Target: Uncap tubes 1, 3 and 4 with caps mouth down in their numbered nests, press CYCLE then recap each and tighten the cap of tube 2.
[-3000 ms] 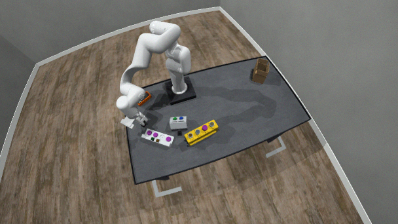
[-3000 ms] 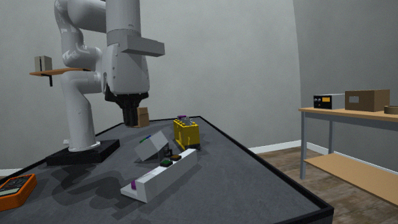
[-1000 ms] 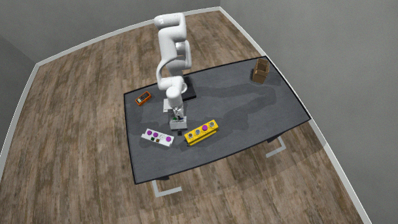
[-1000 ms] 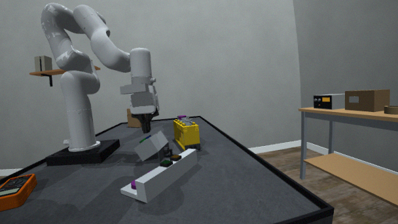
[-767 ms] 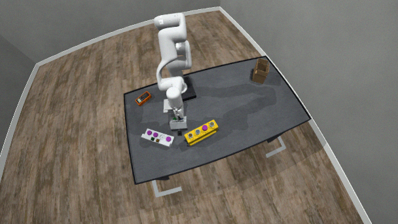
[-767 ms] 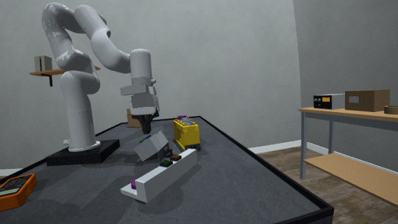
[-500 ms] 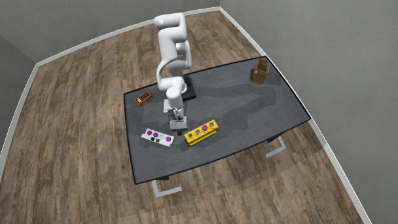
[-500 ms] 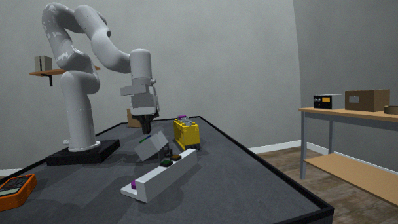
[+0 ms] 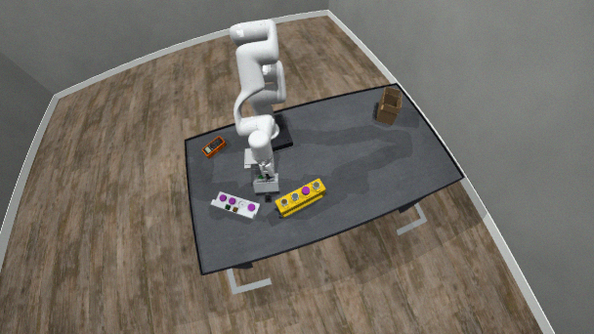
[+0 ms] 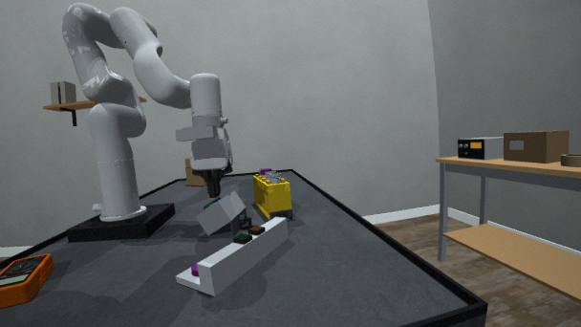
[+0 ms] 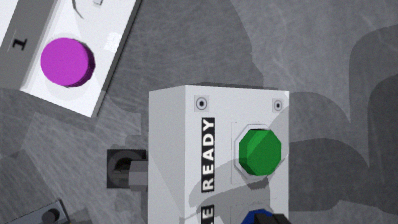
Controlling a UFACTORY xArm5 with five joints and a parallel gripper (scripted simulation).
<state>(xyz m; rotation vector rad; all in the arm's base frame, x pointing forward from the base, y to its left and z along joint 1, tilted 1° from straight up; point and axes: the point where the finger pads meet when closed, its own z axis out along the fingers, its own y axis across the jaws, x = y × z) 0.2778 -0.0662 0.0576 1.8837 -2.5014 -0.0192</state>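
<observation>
The grey key housing point(image 9: 266, 185) stands between the white cap tray point(image 9: 234, 204) and the yellow decapping station point(image 9: 300, 196). My gripper point(image 10: 213, 191) is shut and empty, pointing down onto the housing. In the wrist view its dark tip point(image 11: 265, 219) sits over the blue key point(image 11: 252, 219) at the bottom edge, and the green READY key point(image 11: 259, 151) is uncovered. Three purple caps lie in the tray, one of them in nest 1 point(image 11: 66, 62), and one nest point(image 9: 241, 204) is empty. One tube carries a purple cap point(image 9: 306, 190); the other tubes stand open. I cannot tell whether the tray lamps point(image 10: 248, 233) are lit.
An orange multimeter point(image 9: 213, 146) lies at the table's far left. A cardboard box point(image 9: 389, 105) stands at the far right corner. The arm's black base plate point(image 9: 282, 132) is behind the housing. A side table point(image 10: 516, 164) with instruments stands off to the right.
</observation>
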